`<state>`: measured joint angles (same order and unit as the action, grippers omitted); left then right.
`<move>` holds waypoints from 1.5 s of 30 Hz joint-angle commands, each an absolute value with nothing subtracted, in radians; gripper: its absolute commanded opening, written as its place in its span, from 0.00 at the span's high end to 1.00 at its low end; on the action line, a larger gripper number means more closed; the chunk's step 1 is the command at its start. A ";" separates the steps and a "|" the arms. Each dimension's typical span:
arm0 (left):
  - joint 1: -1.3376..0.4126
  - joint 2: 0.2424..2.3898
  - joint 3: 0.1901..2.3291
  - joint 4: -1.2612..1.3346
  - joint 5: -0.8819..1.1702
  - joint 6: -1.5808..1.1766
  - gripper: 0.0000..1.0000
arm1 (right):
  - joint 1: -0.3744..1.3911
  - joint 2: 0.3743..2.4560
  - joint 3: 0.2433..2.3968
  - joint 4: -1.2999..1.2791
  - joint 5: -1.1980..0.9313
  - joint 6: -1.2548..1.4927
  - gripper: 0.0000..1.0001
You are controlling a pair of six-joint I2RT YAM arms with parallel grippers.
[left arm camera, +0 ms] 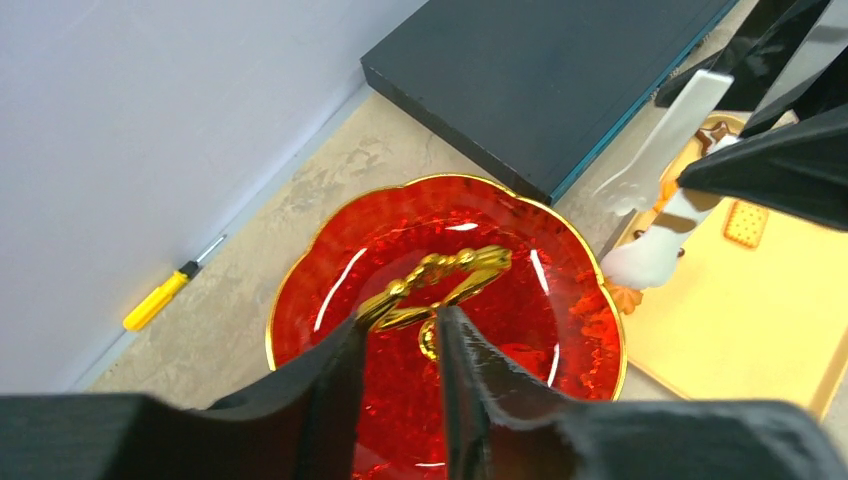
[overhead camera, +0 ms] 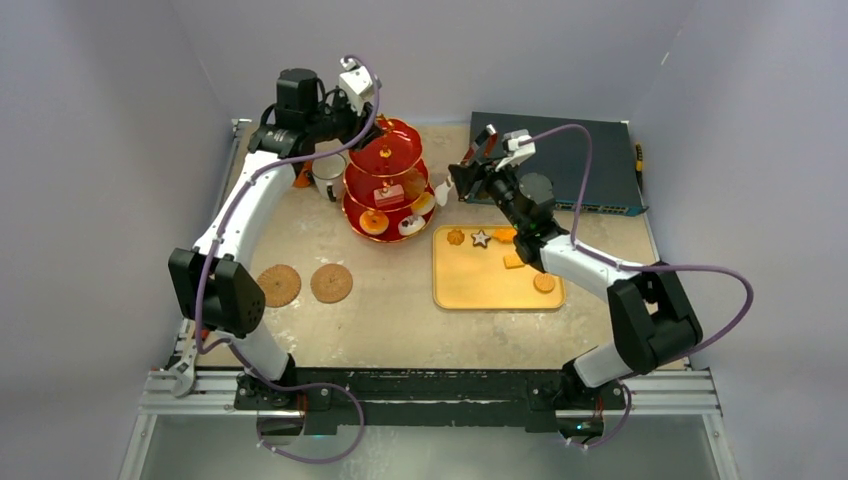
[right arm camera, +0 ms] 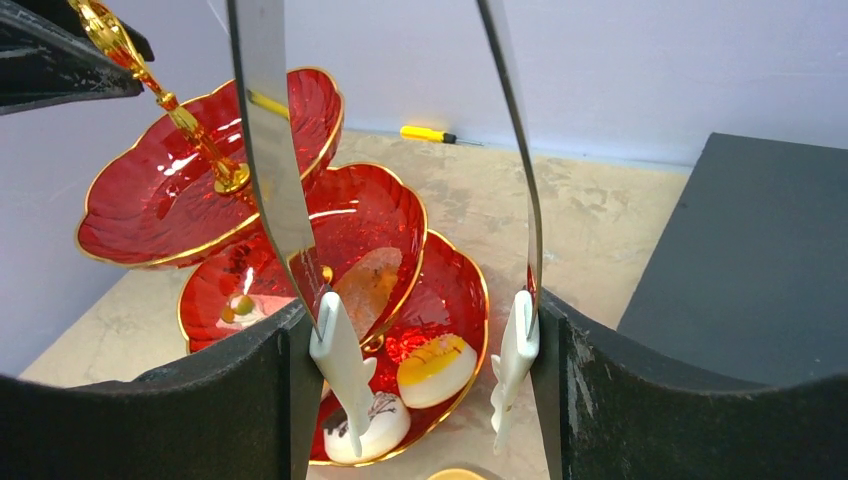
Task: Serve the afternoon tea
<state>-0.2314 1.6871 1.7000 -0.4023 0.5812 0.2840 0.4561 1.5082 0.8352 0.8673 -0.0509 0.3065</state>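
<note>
3-tier stand [left arm camera: 560, 310] is steadied via gold handle [left arm camera: 450, 275] clenched in L pincer [left arm camera: 400, 325], while empty tongs [right arm camera: 275, 180], grasped by R pincer [right arm camera: 420, 320], are poised for loading pastries [overhead camera: 481, 238].

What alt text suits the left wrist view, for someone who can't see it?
Two black fingers straddle the gold handle of a red stand. At right are white-tipped tongs and a yellow tray; a dark box lies behind.

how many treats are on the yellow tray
5 on the tray: a flower-shaped one, a star and an orange piece along the far edge, a square cracker, a round cookie. The right arm may hide more.
</note>
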 commanded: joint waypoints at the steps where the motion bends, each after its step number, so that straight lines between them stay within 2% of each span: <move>1: -0.224 1.672 1.721 -0.352 0.623 0.284 0.73 | 0.425 1.433 0.818 0.885 -0.104 0.316 0.31; 16: -0.225 1.510 1.614 -0.350 0.628 0.232 0.74 | 0.382 1.380 0.795 0.838 -0.126 0.363 0.32; 18: -0.225 1.496 1.615 -0.367 0.611 0.283 0.67 | 0.381 1.376 0.793 0.836 -0.129 0.367 0.32; 19: -0.223 1.497 1.627 -0.384 0.604 0.315 0.61 | 0.381 1.373 0.792 0.836 -0.131 0.369 0.32; 21: -0.218 1.517 1.671 -0.433 0.613 0.394 0.34 | 0.381 1.366 0.790 0.834 -0.136 0.371 0.32; 22: -0.214 1.537 1.706 -0.473 0.639 0.436 0.26 | 0.381 1.365 0.790 0.834 -0.139 0.371 0.32; 24: -0.214 1.602 1.794 -0.569 0.678 0.531 0.19 | 0.381 1.362 0.789 0.833 -0.145 0.376 0.32; 26: -0.212 1.682 1.882 -0.634 0.694 0.587 0.17 | 0.380 1.356 0.784 0.833 -0.150 0.382 0.31; 32: -0.206 1.821 2.023 -0.704 0.753 0.657 0.17 | 0.380 1.327 0.757 0.851 -0.169 0.404 0.31; 37: -0.206 1.926 2.160 -0.837 0.806 0.711 0.21 | 0.380 1.304 0.746 0.848 -0.179 0.408 0.31; 40: -0.205 1.919 2.137 -0.781 0.811 0.660 0.30 | 0.376 1.295 0.746 0.846 -0.182 0.411 0.31; 45: -0.205 1.833 1.982 -0.585 0.809 0.554 0.50 | 0.371 1.288 0.743 0.850 -0.188 0.418 0.31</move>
